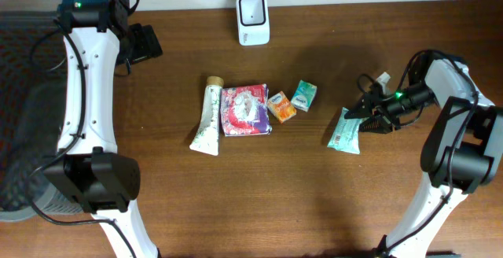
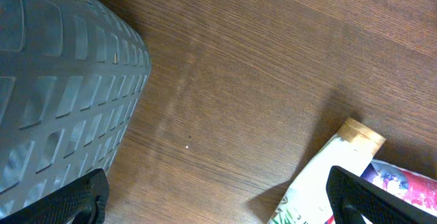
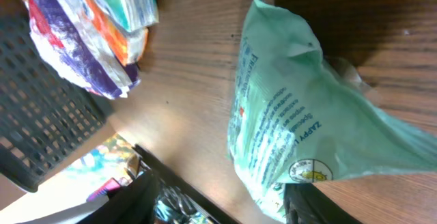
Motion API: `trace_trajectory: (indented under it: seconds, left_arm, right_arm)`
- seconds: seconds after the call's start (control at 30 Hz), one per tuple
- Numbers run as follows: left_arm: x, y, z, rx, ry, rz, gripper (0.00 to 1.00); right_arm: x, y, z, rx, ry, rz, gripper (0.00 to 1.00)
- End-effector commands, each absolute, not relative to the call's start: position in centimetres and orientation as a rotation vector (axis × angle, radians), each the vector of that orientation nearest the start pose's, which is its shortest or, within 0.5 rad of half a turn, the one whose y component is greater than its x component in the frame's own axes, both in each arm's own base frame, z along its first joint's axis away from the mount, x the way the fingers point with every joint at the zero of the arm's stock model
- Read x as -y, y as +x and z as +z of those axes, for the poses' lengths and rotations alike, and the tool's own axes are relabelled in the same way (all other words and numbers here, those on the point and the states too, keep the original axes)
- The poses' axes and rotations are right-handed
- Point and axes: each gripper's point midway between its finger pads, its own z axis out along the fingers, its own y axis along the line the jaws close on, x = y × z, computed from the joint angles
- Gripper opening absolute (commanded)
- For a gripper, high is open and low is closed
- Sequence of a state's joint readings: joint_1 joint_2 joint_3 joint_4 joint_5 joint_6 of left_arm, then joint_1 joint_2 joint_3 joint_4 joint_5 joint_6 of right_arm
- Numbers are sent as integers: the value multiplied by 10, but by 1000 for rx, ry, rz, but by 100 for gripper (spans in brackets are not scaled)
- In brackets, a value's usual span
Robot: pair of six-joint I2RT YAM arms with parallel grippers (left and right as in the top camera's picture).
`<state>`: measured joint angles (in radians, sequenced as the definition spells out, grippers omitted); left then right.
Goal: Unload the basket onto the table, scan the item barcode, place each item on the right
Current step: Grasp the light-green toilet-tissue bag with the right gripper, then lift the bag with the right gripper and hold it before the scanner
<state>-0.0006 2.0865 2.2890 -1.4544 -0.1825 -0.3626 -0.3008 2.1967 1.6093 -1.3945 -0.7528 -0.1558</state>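
**Green pouch at the right claw, scanner well apart**
The green pouch (image 1: 345, 131) lies on the worktop (image 1: 259, 187), right of centre in the overhead frame, with one end between the fingers of the right claw (image 3: 225, 200), which stand spread and do not pinch it. The white scanner (image 1: 252, 19) sits at top centre. The left claw (image 2: 218, 207) is spread wide above the worktop, near a white tube (image 2: 321, 176) and a grey mesh basket (image 2: 61, 80).
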Motion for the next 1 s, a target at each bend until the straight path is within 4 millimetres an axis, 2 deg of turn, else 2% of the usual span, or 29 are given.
trace_trajectory:
  seconds: [0.0,0.03,0.1,0.13,0.23,0.37,0.43,0.5,0.63,0.73,0.77,0.83,0.97]
  left_arm:
    - [-31,452,233,-2705,-556,150,99]
    - [-31,452,233,-2705,-556,150,99]
    - [-30,452,233,-2705,-555,149,99]
    - [-30,452,233,-2705,-555,149,99]
    - [-31,452,233,-2705,-556,150,99]
    - [-30,452,233,-2705,-555,149,99]
    - [-30,452,233,-2705,-555,149,99]
    - [-30,452,233,-2705,-555,149,99]
    - [-30,452,233,-2705,-555,149,99]
    - [-30,452,233,-2705,-555,149,99]
    - [-30,452,233,-2705,-555,149,99]
    - [-30,452,233,-2705,-555,149,99]
    - [-30,452,233,-2705,-555,149,99]
  right_arm:
    - [-19,353,64,-3072,385,1288,68]
    - [-14,348,58,-3136,392,1203,69]
    - [11,333,42,-3303,543,895,74]
    - [17,329,40,-3333,573,842,79]
    - [15,328,40,-3336,567,843,85]
    - [16,336,28,-3293,532,833,79]
    - [0,338,28,-3242,351,968,82]
    - [-10,340,28,-3215,319,1027,82]
    - [-8,339,26,-3220,319,1013,82]
    - [0,330,23,-3289,316,922,82]
    - [0,329,23,-3295,319,922,79]
    - [7,327,21,-3306,317,881,65]
    - [14,337,28,-3188,435,1038,61]
